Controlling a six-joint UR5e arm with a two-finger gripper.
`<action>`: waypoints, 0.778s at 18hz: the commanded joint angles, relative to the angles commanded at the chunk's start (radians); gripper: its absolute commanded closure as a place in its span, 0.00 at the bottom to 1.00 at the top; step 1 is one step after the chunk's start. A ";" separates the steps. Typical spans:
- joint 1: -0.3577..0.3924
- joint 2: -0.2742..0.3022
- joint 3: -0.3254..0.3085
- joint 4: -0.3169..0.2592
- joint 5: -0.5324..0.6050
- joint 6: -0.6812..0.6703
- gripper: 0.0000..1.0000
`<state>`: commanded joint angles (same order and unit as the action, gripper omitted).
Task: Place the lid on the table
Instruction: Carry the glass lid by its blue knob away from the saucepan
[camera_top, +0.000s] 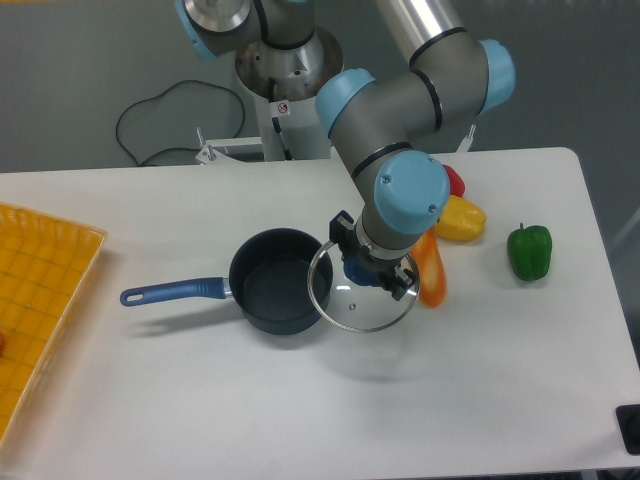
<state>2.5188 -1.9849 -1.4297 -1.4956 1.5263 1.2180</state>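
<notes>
Two-finger gripper (365, 272) is clamped on the blue centre knob of the round clear glass lid with the metal rim (362, 295). Fingers are mostly hidden under the wrist, but the lid hangs from them, so I judge the grip closed on the knob.

Lid sits at about 3 o'clock of the dark blue saucepan with the blue handle (275, 280). Its left rim overlaps the pan's right rim in this view. A soft shadow lies on the large white flat tabletop (300, 420) below and right of the lid, so I read it as airborne, roughly level, maybe a slight tilt.

Neighbours: orange pepper (432, 270) just beside the lid's rim at 2 o'clock, yellow pepper (460, 220) behind it, green pepper (529, 250) well apart at 3 o'clock. Yellow gridded tray (40, 300) is far off at 9 o'clock.

Step in hand, by my judgement: carry and set down. Advice:
- Shift towards 5–6 o'clock before descending, onto bare white surface, clear of both the pan rim and the orange pepper.
- Keep the lid level and descend slowly, since glass on a hard top chips if one edge lands first.
- Release only once the rim is seated all round, then lift straight up off the knob so the lid does not skate.

Risk: rim clipping the pan on the way down.
</notes>
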 joint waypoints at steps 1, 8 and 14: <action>0.000 -0.005 0.005 0.000 0.000 0.000 0.48; 0.006 -0.060 0.046 0.002 -0.002 -0.014 0.48; 0.009 -0.092 0.055 0.003 0.002 -0.014 0.48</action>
<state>2.5280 -2.0770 -1.3745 -1.4926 1.5278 1.2042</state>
